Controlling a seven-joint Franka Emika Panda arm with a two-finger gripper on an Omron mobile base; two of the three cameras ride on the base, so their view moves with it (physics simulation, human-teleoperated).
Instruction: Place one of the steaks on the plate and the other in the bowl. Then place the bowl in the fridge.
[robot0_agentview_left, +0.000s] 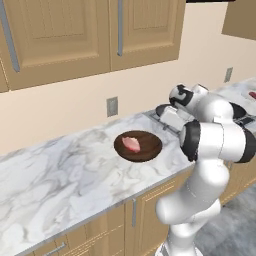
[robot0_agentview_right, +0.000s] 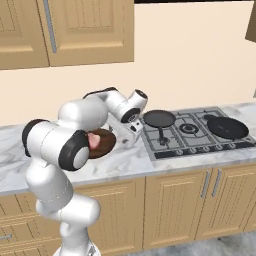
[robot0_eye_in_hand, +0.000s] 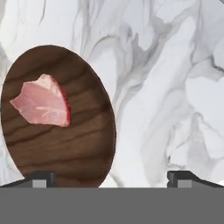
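Hand view shows the gripper (robot0_eye_in_hand: 109, 177) with jaws spread wide, holding nothing. Pale pink steak (robot0_eye_in_hand: 43, 106) lies inside the bowl (robot0_eye_in_hand: 65, 148).

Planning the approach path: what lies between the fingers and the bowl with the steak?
Nothing: in the hand view one finger overlaps the bowl rim; the other stands over bare marble counter.

Brightness: even and bright across both base views and the hand view; flat rendered light.
Shadows: none visible on the marble counter (robot0_agentview_left: 65, 175) around the bowl (robot0_agentview_left: 145, 150); cabinet doors (robot0_agentview_left: 55, 40) shade gently at panel edges.
Glare: pale sheen on the white arm (robot0_agentview_right: 80, 120); no blown-out spots.
Sharpness: slightly soft, blocky edges throughout; steak (robot0_eye_in_hand: 43, 106) texture smeared.
Distortion: bowl looks oval in the hand view.
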